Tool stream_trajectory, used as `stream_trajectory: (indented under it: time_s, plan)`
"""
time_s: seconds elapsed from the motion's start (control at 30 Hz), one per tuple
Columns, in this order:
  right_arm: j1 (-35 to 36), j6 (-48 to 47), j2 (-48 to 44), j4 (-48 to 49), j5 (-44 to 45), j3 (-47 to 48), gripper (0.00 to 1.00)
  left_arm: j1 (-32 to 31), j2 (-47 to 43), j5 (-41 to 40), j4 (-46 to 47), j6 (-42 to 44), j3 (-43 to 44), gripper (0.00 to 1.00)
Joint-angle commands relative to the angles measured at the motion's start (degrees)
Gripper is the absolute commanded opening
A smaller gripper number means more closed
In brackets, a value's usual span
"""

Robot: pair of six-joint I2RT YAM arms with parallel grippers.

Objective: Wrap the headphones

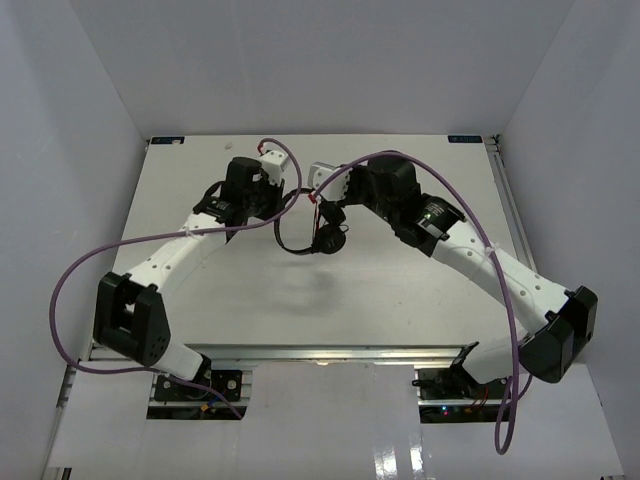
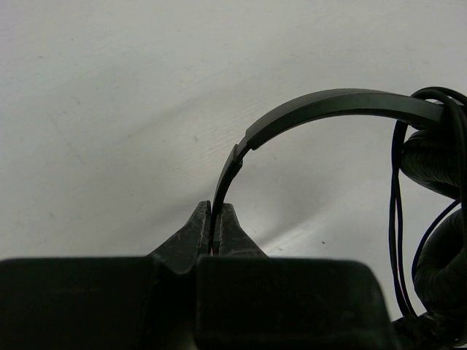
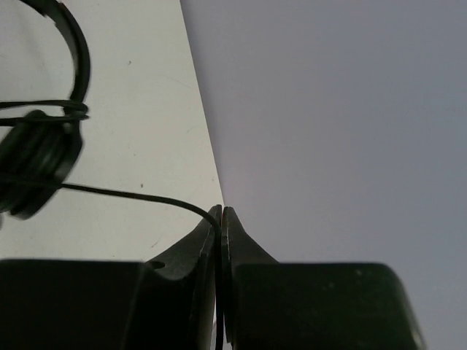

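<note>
Left claw (image 2: 216, 213) clamps 1 headphones (image 2: 328, 106) by headband (image 2: 233, 164); right claw (image 3: 221, 215) clamps 1 cable (image 3: 124, 193); 2 earcups (image 2: 430, 157) close together.

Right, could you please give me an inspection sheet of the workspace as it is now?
Surface: white table, bare apart from shadows.
Job's things: headphones appear held above the table between the arms; a few turns of the thin cable already lie around the headband near the earcups.
Clutter: nothing seen.
Grippers: left fingers shut on the headband; right fingers shut on the thin cable.
Cables: purple robot cables loop off both arms.
Surroundings: plain white walls on three sides.
</note>
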Motion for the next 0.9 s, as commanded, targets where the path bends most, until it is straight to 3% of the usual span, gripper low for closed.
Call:
stream_trajectory:
  time_s: [0.0, 0.43, 0.63, 0.77, 0.87]
  plan:
    - [-6.62, 4.74, 0.16, 5.48, -11.72, -1.59, 0.08, -0.78, -10.1, 13.57, 2.79, 1.61, -3.3, 0.0]
    - [-16.89, 23.14, 8.63, 7.24, -36.3, 3.85, 0.08, -3.71, -12.57, 26.21, 0.86, -1.2, 0.1, 0.0]
    - [-22.53, 36.45, 12.91, 9.45, -51.27, 0.92, 0.09, -3.71, -14.72, 23.72, 4.07, -5.52, 2.91, 0.0]
    - [-24.28, 49.77, 14.32, 18.63, -65.94, -5.48, 0.12, -3.71, -15.46, 20.48, 8.63, -10.59, 5.01, 0.0]
    - [-24.24, 62.28, 14.49, 33.57, -72.96, -11.04, 0.15, -3.71, -14.82, 18.81, 12.97, -14.27, 6.59, 0.0]
